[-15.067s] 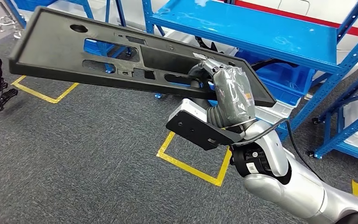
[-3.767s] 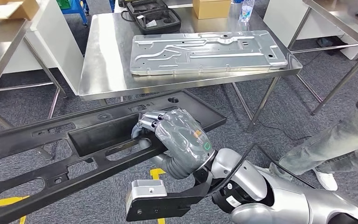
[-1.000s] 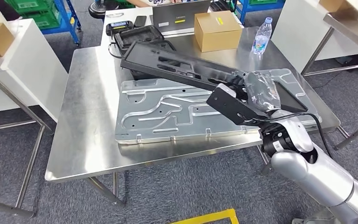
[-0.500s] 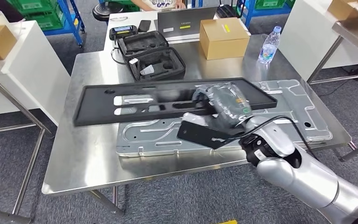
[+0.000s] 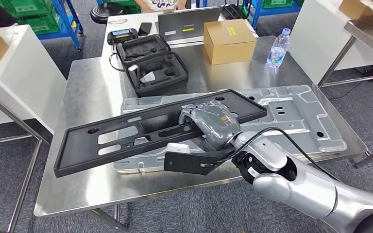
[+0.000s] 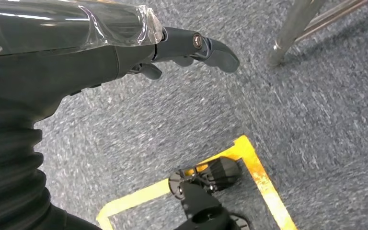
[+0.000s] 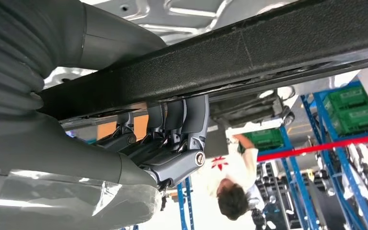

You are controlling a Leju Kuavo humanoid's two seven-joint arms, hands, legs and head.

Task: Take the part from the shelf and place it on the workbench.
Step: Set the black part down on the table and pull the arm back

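Part (image 5: 141, 133) in right robot hand (image 5: 209, 124)

Honestly nothing here is sharp enough for me to read. The cardboard box (image 5: 229, 41) at the far edge of the workbench (image 5: 85, 97) has a yellow sticker, the laptop (image 5: 189, 26) behind it has white and yellow stickers, and the water bottle (image 5: 278, 48) has a label, but it's all just blur. The person's (image 7: 232, 179) shirt in my right wrist view has a red print I can't make out.
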